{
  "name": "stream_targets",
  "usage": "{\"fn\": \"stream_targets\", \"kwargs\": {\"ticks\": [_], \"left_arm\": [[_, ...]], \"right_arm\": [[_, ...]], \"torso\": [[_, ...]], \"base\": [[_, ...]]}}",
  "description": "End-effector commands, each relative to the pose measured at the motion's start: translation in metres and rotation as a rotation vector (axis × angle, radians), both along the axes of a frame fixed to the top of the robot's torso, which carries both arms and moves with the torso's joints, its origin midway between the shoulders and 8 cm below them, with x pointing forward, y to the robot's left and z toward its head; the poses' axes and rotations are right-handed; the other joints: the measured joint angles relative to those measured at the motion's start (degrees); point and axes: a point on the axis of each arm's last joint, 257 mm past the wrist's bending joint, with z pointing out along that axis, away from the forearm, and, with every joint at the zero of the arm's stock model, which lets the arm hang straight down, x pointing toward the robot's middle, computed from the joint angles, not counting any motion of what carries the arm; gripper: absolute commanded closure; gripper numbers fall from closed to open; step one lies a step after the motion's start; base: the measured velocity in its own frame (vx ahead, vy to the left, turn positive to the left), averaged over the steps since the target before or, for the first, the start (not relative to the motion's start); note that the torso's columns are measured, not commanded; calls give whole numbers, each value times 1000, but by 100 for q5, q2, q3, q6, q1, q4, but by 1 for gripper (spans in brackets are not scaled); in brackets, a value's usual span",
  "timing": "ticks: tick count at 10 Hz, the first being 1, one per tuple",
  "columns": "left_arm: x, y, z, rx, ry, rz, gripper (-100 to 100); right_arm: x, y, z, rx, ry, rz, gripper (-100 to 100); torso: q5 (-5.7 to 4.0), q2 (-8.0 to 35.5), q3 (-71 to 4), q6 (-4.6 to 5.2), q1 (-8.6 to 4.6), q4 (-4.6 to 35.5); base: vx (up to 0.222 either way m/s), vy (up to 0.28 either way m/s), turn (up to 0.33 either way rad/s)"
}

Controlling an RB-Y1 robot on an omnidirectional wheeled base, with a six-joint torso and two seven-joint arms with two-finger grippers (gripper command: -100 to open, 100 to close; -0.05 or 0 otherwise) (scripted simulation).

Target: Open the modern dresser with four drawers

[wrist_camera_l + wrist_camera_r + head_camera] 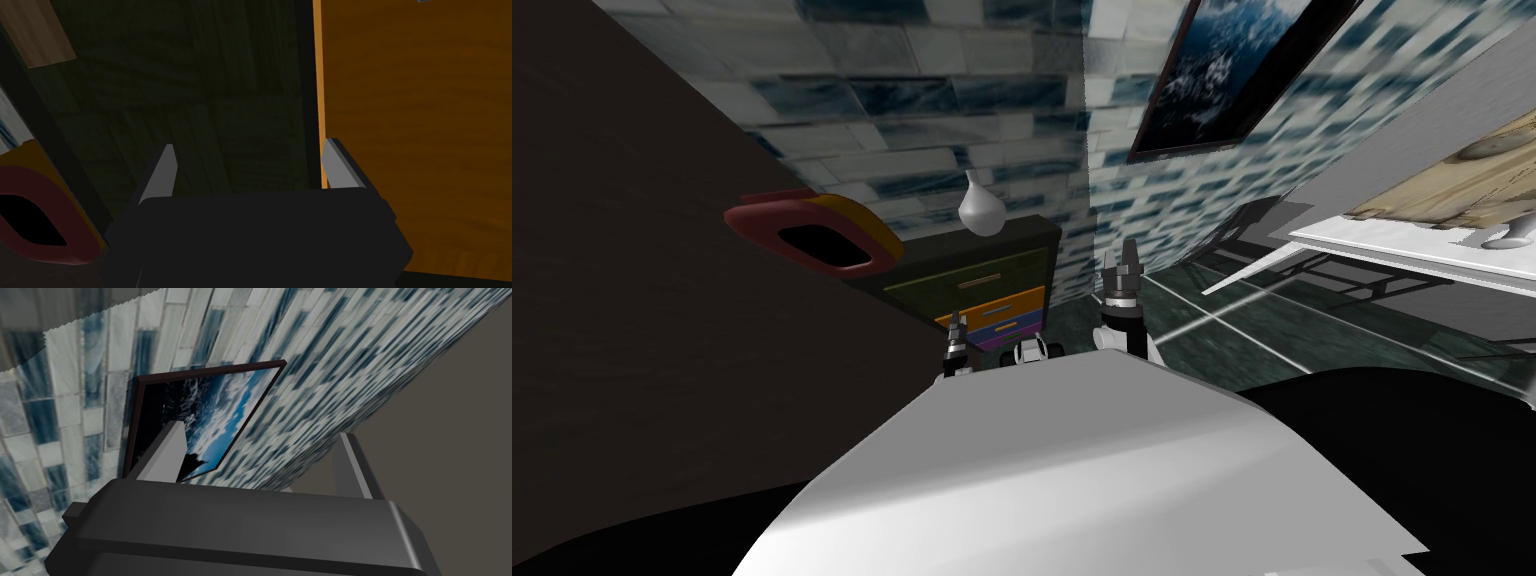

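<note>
As the head view looks down, the dresser [982, 290] stands at about twelve o'clock against the tiled wall, all its drawers seemingly shut. It has a dark green drawer [967, 278] uppermost, an orange drawer [997, 305] under it and a purple one lower down. A white vase [980, 205] rests on its top, and a red-rimmed yellow object [812, 235] juts out at ten o'clock from the dresser. The left end effector [955, 330] is just in front of the drawers. The right end effector [1120, 268] is raised at two o'clock from it, well clear, and a white bench [1412, 255] lies out at three o'clock.

In the left wrist view, the blades are spread wide and hold nothing. One faces the green front and the other sits at the edge of the orange front. The green drawer's pale handle [42, 35] is well off to one side, not between the blades.

In the right wrist view, the blades are likewise wide apart and empty.

The risk, as I judge it, is closing here: the blades would meet on flat wood and catch nothing (or scrape across the seam). Sliding toward the handle could also knock the red-rimmed object, which is near, and a hard tug might rock the vase.
</note>
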Motion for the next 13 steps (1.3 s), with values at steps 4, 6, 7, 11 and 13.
{"fn": "stream_targets", "kwargs": {"ticks": [4, 6, 7, 11, 13], "left_arm": [[-8, 10, -44, -23, 70, 34, -100], [-12, 10, -61, -41, 94, 49, -100], [-13, 10, -63, -42, 98, 50, -100], [-22, -1, -97, -107, 146, 83, -100], [-24, -8, -104, -131, 155, 90, -100]], "right_arm": [[0, 0, 0, 0, 0, 0, 0], [0, 0, 0, 0, 0, 0, 0], [0, 0, 0, 0, 0, 0, 0], [0, 0, 0, 0, 0, 0, 0], [0, 0, 0, 0, 0, 0, 0]], "torso": [[0, 2, 1, 0, -2, 1], [0, -1, 0, 0, -2, 0], [-1, -1, 0, 0, -5, 0], [-1, -1, 0, 0, -4, 0], [0, 2, 1, 0, 1, 0]], "base": [[27, -34, 10], [32, -36, 15], [24, -33, 5], [27, -31, 11], [17, -22, 4]]}}
